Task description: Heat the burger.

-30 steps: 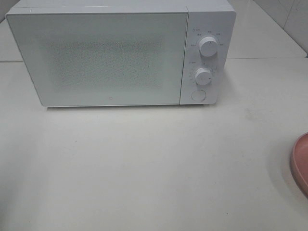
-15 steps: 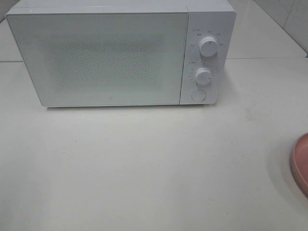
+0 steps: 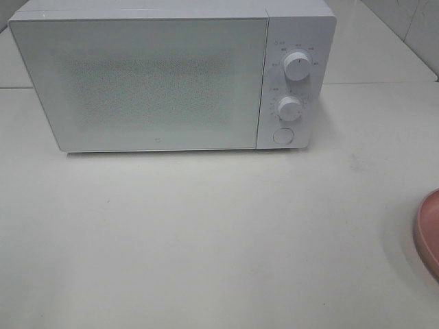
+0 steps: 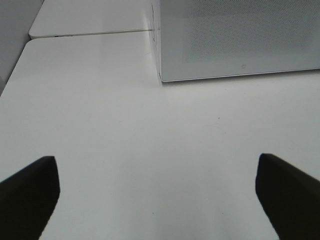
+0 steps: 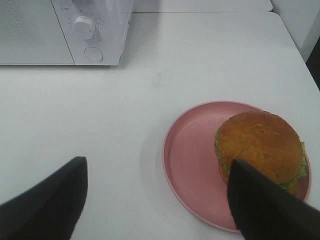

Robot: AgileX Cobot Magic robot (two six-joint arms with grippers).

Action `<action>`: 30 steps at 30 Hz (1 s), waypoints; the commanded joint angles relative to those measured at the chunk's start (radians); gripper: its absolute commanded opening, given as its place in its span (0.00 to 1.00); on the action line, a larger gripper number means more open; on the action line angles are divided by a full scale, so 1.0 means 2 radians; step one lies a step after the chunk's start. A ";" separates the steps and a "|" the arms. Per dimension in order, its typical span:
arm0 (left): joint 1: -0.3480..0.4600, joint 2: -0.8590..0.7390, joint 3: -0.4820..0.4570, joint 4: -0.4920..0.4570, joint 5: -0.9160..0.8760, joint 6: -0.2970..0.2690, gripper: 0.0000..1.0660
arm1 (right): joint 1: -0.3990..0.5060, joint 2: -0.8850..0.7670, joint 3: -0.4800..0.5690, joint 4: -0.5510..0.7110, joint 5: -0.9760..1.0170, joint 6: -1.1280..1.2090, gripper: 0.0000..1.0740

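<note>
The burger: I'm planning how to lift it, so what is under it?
The burger sits on a pink plate, toward one side of it, on the white table. The right claw's finger covers part of the burger's near edge.

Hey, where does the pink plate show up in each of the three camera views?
Exterior high: only a sliver of the pink plate shows, cut off at the right edge, lower half.
Left wrist: the plate is not in it.
Right wrist: the whole plate fills the lower right, with the burger on its far right side.
Shared landmark: the white microwave, also seen in the left wrist and right wrist views.
</note>
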 commanded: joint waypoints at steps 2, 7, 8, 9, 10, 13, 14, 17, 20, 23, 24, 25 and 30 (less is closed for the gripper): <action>0.001 -0.013 0.002 -0.003 -0.003 0.001 0.94 | -0.002 -0.008 0.000 0.000 -0.004 -0.007 0.70; 0.001 -0.013 0.002 -0.003 -0.003 0.001 0.94 | -0.002 -0.007 0.000 0.000 -0.004 -0.007 0.70; 0.001 -0.013 0.002 -0.003 -0.003 0.001 0.94 | -0.002 -0.007 0.000 0.000 -0.004 -0.007 0.70; 0.001 -0.013 0.002 -0.003 -0.003 0.001 0.94 | -0.002 -0.007 0.000 0.000 -0.004 -0.007 0.70; 0.001 -0.013 0.002 -0.003 -0.003 0.001 0.94 | -0.002 -0.007 0.000 0.000 -0.004 -0.007 0.70; 0.001 -0.013 0.002 -0.003 -0.003 0.001 0.94 | -0.002 -0.007 0.000 0.000 -0.004 -0.007 0.70; 0.001 -0.013 0.002 -0.003 -0.003 0.001 0.94 | -0.002 -0.007 0.000 0.000 -0.004 -0.007 0.70; 0.001 -0.013 0.002 -0.003 -0.003 0.001 0.94 | -0.002 -0.007 0.000 0.000 -0.004 -0.007 0.70; 0.001 -0.013 0.002 -0.003 -0.003 0.001 0.94 | -0.002 -0.007 0.000 0.000 -0.004 -0.007 0.70; 0.001 -0.013 0.002 -0.003 -0.003 0.001 0.94 | -0.002 -0.007 0.000 0.000 -0.004 -0.007 0.70; 0.001 -0.013 0.002 -0.003 -0.003 0.001 0.94 | -0.002 -0.007 0.000 0.000 -0.004 -0.007 0.70; 0.001 -0.013 0.002 -0.003 -0.003 0.001 0.94 | -0.002 -0.007 0.000 0.000 -0.004 -0.007 0.70; 0.001 -0.013 0.002 -0.003 -0.003 0.001 0.94 | -0.002 -0.007 0.000 0.000 -0.004 -0.007 0.70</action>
